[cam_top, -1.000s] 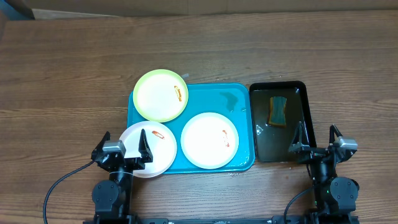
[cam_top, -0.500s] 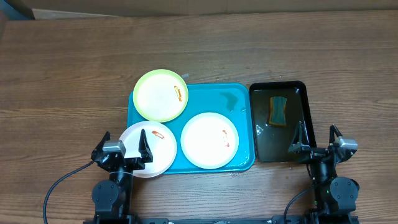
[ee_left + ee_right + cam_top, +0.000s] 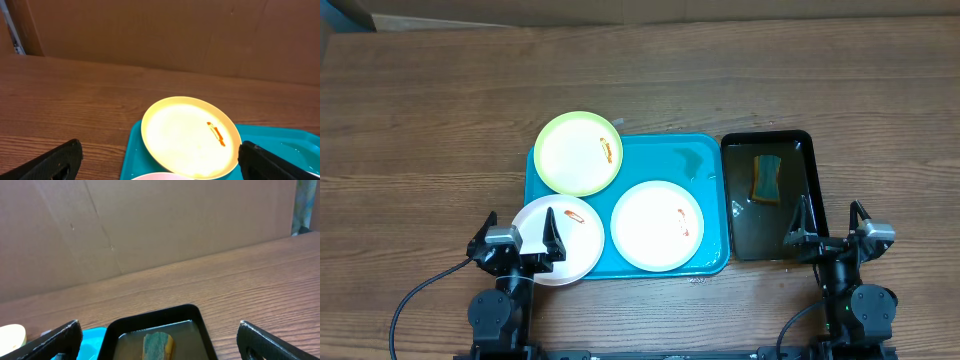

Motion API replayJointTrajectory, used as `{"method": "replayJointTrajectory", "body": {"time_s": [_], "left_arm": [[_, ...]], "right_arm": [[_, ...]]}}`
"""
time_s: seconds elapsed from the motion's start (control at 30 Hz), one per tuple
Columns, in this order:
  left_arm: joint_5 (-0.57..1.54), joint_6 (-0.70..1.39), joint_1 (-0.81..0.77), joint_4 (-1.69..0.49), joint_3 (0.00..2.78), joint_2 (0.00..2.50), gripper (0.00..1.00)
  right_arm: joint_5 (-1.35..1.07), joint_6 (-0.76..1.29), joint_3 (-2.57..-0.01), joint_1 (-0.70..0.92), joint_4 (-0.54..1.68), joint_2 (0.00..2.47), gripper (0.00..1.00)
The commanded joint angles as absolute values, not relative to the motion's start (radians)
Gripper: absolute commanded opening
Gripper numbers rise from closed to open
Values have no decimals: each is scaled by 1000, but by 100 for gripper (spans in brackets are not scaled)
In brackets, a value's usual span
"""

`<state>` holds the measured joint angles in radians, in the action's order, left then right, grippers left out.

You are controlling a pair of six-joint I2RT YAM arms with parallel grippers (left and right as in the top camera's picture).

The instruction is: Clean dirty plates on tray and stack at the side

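Fingers of left gripper (image 3: 520, 228) and right gripper (image 3: 830, 218) spread wide — both holding nothing.

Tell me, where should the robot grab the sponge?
Probably from straight above, with the right tool. The sponge lies flat in the black tray, so pinch its two long sides across the narrow width; the tray's walls block a sideways approach.

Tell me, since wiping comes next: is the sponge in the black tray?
In: the sponge lies inside the black tray, nothing touching it.
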<state>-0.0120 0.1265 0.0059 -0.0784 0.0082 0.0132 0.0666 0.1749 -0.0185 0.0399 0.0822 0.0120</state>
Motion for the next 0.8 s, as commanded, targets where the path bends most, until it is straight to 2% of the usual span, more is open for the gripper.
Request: {"method": "replayJointTrajectory", "body": {"time_s": [0.0,0.3,0.43,0.57,0.77], "left_arm": [[-10,111,0,-77,5,6,100],[-10,111,0,-77,5,6,100],[-10,111,0,-77,5,6,100],[-10,111,0,-77,5,6,100],[-10,111,0,-77,5,6,100]], "right_arm": [[72,168,-8,44,77,4,100],[73,189,-9,44,61,4,100],[73,268,-54,44,67,5,100],[73,319,-173,44,126,35,100],[88,307,-460,44,314,244,100]]}}
